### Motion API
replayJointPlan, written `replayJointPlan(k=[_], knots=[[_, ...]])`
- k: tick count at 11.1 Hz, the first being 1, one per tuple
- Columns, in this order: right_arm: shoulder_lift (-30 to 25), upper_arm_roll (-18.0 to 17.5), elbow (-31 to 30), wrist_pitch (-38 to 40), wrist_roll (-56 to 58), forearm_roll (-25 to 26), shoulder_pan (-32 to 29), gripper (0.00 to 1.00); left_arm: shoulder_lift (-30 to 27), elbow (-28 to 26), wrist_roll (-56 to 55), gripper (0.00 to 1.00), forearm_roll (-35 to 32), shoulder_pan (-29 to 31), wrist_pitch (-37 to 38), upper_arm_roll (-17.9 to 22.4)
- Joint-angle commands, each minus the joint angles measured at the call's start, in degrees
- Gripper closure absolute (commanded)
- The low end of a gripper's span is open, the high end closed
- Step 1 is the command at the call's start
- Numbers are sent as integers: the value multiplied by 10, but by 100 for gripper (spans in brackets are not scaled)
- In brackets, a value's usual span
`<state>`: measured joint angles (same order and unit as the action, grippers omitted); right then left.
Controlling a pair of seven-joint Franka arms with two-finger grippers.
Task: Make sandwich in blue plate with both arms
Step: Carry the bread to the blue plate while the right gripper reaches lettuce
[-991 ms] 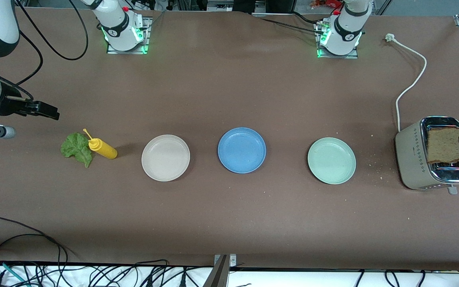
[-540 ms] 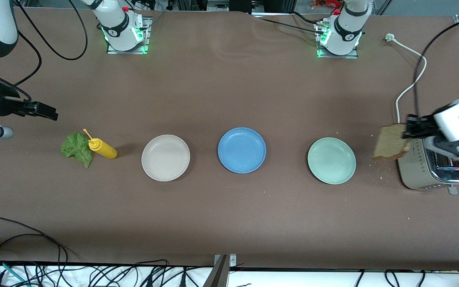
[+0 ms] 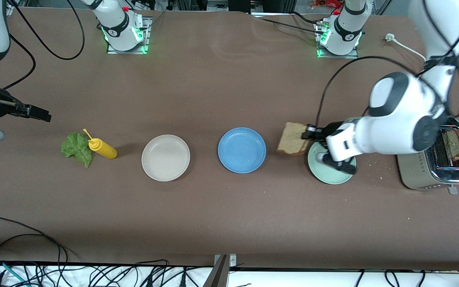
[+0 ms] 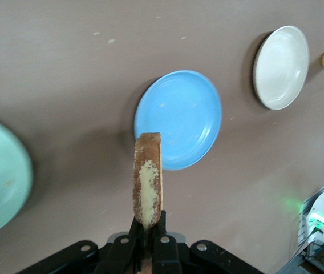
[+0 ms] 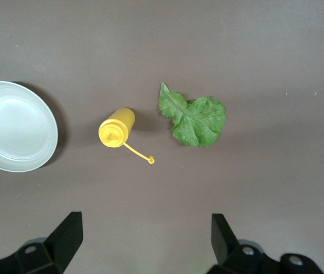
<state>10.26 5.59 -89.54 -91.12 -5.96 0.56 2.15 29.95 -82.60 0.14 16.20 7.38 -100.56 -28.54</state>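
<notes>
Brown tabletop (image 3: 229, 215), crumbs scattered near the toaster.

Plates, three, set in a row with bare gaps between them: beige plate (image 3: 165, 158) toward the right arm's end; blue plate (image 3: 242, 150) in the middle, nothing on it; mint plate (image 3: 329, 172) toward the left arm's end, partly covered by the left arm.

Bread, two slices: one slice (image 3: 292, 138) is gripped by its edge, held upright in the air over the gap between blue plate and mint plate, just short of the blue rim; a second slice (image 3: 454, 142) is seated in a slot of the toaster (image 3: 416, 167).

Lettuce leaf (image 3: 76, 148), one, lies flat on the tabletop beside the mustard bottle (image 3: 102, 148), one, standing upright; leaf and bottle do not touch.

Left hand (image 3: 307, 134): clenched on the slice, seen edge-on in the left wrist view (image 4: 148, 182) with the blue plate (image 4: 178, 119) underneath.

Right hand (image 3: 38, 113): fingers spread, nothing held, hovering over the tabletop at the right arm's end; leaf (image 5: 193, 117) and bottle (image 5: 117, 127) are seen below it.

Open room: a wide bare band lies along the edge nearest the front camera, and another between the plates and the arm bases.
</notes>
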Motion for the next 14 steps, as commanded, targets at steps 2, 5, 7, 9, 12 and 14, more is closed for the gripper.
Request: replayJointPlan(k=[2, 5, 7, 9, 12, 14], knots=[[46, 13, -6, -22, 12, 3, -14, 0, 70, 3, -44, 100, 57, -80, -128, 2], [89, 37, -6, -47, 56, 4, -15, 0, 95, -50, -35, 100, 104, -90, -242, 2], [124, 42, -7, -74, 60, 4, -15, 0, 125, -62, -32, 100, 119, -101, -308, 2], [146, 49, -23, -106, 74, 3, -16, 0, 128, -80, -17, 100, 135, -102, -329, 2], [163, 49, -84, -197, 75, 3, -16, 0, 114, -149, 58, 100, 136, -61, -329, 0], [186, 50, -98, -231, 89, 0, -17, 0, 113, -187, 128, 100, 156, -10, -330, -26]])
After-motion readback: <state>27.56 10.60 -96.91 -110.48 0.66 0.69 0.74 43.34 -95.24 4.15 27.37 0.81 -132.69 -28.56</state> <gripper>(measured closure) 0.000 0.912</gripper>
